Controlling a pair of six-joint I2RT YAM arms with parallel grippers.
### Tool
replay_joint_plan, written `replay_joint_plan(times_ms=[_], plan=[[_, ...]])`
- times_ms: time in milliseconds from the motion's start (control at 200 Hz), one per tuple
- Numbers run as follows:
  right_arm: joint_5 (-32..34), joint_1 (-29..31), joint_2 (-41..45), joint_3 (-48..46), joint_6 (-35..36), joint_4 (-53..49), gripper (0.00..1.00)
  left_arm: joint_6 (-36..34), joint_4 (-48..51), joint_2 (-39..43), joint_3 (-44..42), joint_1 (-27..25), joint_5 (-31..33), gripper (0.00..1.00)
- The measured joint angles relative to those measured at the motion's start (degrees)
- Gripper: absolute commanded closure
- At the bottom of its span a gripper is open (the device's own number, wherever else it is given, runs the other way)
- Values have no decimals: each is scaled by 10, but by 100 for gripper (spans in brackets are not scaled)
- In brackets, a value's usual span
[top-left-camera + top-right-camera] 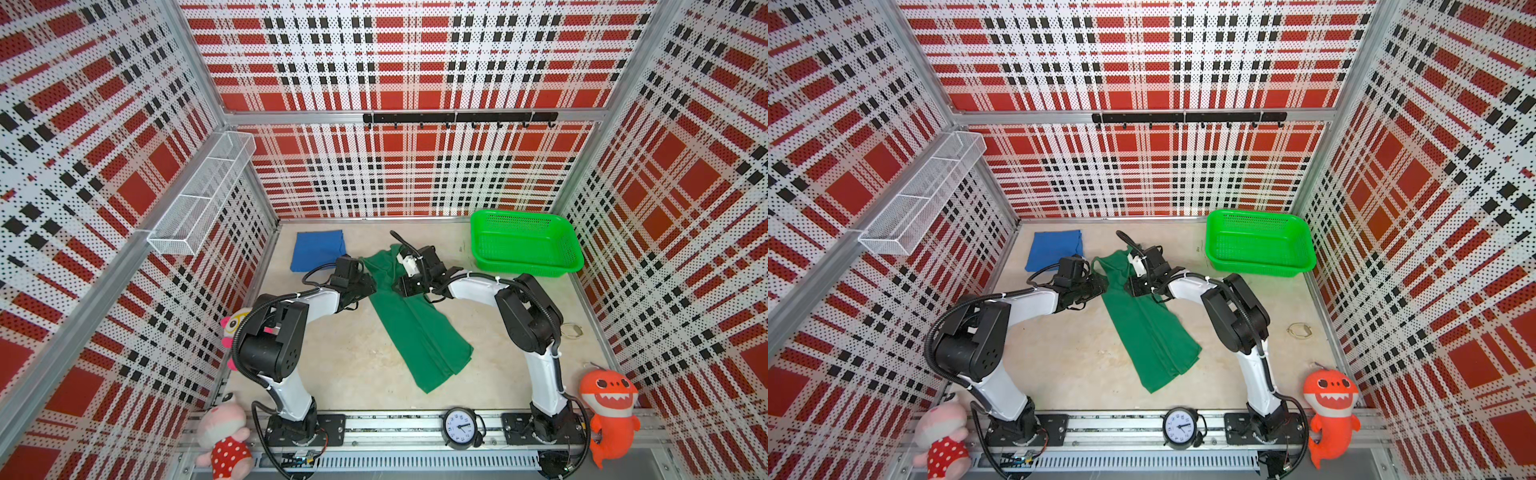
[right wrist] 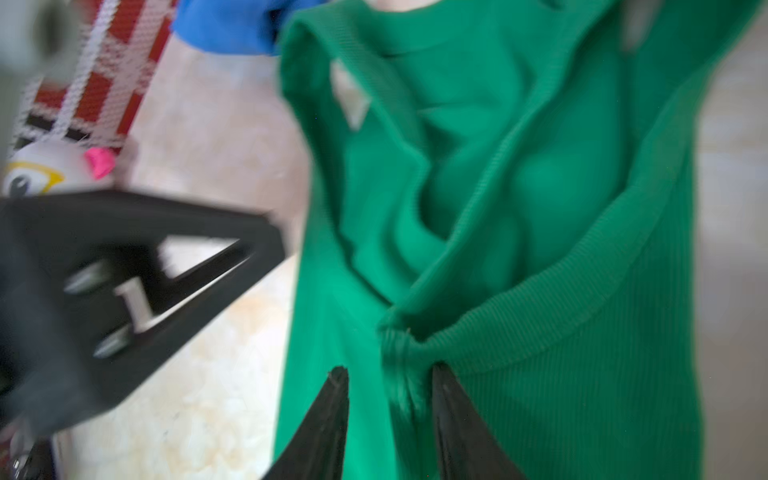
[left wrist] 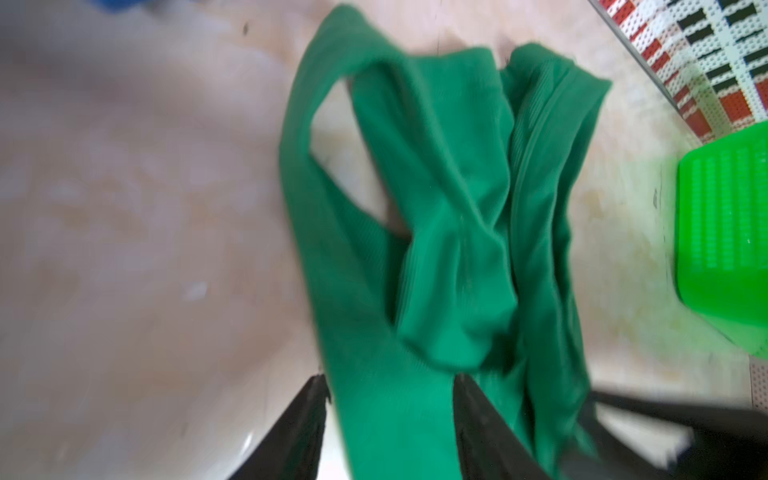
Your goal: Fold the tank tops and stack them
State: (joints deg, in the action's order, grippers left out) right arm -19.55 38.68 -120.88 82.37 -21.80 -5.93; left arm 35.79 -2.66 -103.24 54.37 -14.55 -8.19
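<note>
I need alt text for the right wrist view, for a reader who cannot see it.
The right hand holds its open jaws around a bunched fold of the dark green tank top over a pale table; the blue tank top lies beyond.

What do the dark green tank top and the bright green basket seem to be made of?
The dark green tank top looks like a soft, matte ribbed knit: fine parallel ribs show, and it bunches into folds. The bright green basket is probably moulded plastic, slightly glossy: its walls are a regular grid of small holes and hold a stiff shape.
</note>
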Motion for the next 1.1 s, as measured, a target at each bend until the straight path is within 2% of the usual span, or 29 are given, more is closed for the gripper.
replay_joint_plan(times_ms=[150, 215, 561, 767, 822, 957, 1097], plan=[[12, 16, 12, -15, 30, -17, 51, -9, -4, -97, 94, 15, -7, 49], [30, 15, 28, -32, 37, -32, 50, -14, -5, -126, 132, 18, -11, 49], [95, -70, 211, -235, -17, -46, 67, -40, 11, -252, 309, 15, -24, 49], [99, -48, 259, -341, -81, -27, 73, -56, 44, -329, 437, 8, -32, 49], [103, -32, 265, -364, -102, -20, 73, -64, 57, -347, 469, 3, -33, 44], [116, -2, 296, -397, -146, -7, 64, -96, 93, -362, 515, -19, -26, 19], [126, -7, 353, -397, -159, -33, 52, -130, 134, -333, 498, -38, -11, 9]])
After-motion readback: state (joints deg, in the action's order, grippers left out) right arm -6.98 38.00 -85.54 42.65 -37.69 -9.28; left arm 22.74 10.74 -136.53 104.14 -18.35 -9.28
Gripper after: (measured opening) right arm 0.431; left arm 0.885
